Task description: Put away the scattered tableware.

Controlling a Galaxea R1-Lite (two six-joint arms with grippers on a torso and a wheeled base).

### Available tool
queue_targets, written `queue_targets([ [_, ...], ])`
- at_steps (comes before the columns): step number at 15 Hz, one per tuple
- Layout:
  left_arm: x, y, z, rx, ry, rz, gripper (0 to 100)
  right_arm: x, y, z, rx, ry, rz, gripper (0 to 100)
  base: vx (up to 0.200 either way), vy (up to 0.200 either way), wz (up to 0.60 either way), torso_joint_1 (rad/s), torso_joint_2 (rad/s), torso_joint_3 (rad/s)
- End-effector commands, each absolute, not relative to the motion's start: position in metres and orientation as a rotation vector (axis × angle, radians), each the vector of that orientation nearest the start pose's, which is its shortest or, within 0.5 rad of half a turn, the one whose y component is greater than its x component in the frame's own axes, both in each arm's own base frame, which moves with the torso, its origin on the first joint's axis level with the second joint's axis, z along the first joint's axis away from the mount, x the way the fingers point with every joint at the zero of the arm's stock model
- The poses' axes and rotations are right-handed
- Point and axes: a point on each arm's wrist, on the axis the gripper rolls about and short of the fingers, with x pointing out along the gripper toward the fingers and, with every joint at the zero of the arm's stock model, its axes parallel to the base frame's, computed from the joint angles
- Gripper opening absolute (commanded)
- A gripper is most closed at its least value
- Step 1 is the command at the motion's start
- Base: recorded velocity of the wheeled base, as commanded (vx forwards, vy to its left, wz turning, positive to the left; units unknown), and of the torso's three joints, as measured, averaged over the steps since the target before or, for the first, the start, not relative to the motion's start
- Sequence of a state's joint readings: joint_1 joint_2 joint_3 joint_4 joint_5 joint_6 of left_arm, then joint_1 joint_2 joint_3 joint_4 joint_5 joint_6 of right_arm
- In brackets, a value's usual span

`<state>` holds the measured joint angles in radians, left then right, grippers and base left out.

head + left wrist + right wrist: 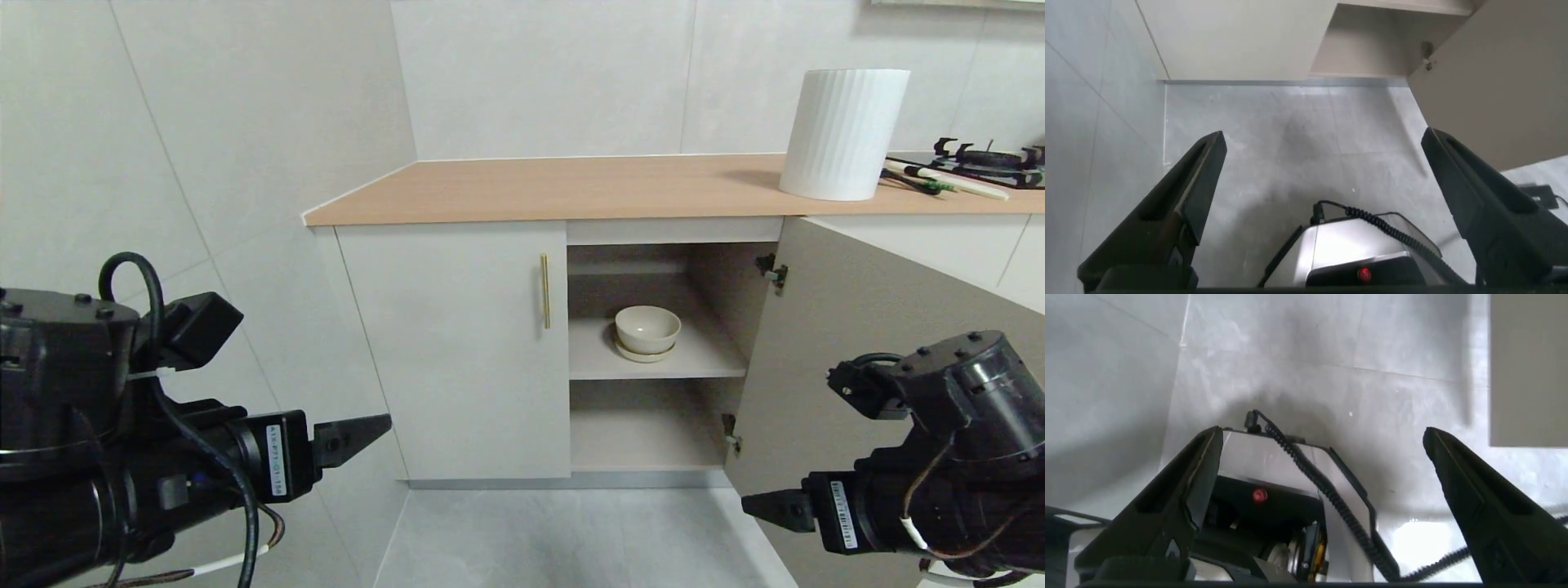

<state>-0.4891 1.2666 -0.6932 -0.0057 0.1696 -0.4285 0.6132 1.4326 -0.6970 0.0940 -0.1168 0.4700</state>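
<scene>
Both held low, left tool and right tool gape wide.

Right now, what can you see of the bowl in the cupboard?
The bowl is round and cream, with a smooth, ceramic-looking glaze. It stands upright, open side up, and looks empty. It rests on a matching plate on the shelf of the open cupboard, touching nothing else.

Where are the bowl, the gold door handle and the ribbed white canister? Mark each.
bowl point(647, 341): head view, front of its outer wall.
gold door handle point(544, 291): head view, middle of the bar.
ribbed white canister point(843, 135): head view, middle of its side.
</scene>
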Motion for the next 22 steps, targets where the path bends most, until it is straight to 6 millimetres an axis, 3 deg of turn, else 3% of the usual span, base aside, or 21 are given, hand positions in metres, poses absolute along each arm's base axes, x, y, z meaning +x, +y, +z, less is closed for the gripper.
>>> queue_targets([
  [1,0.165,-0.084,0.199,-0.229,0.598,-0.187,100,0.163,0.112,0.170,0.156,0.828,0.285,100,0.000,0.000,0.00,0.000,0.00,0.000],
  [4,0.165,-0.083,0.200,-0.230,0.593,-0.186,100,0.153,0.105,0.160,0.139,0.857,0.276,100,0.000,-0.133,0.00,-0.002,0.00,0.005],
  [14,0.166,-0.084,0.198,-0.227,0.601,-0.185,100,0.137,0.091,0.161,-0.001,0.993,0.236,100,0.000,-0.200,0.00,0.004,0.00,0.004],
  [18,0.166,-0.084,0.197,-0.225,0.608,-0.185,100,0.123,0.077,0.186,-0.016,0.925,0.160,100,0.000,-0.100,0.00,0.000,0.00,0.000],
  [20,0.166,-0.084,0.196,-0.224,0.610,-0.184,100,0.115,0.062,0.208,-0.015,0.906,0.067,100,0.000,0.000,0.00,0.000,0.00,0.000],
  [22,0.166,-0.084,0.196,-0.224,0.610,-0.184,100,0.126,0.050,0.210,0.001,0.892,-0.082,100,0.000,0.000,0.00,0.000,0.00,0.000],
])
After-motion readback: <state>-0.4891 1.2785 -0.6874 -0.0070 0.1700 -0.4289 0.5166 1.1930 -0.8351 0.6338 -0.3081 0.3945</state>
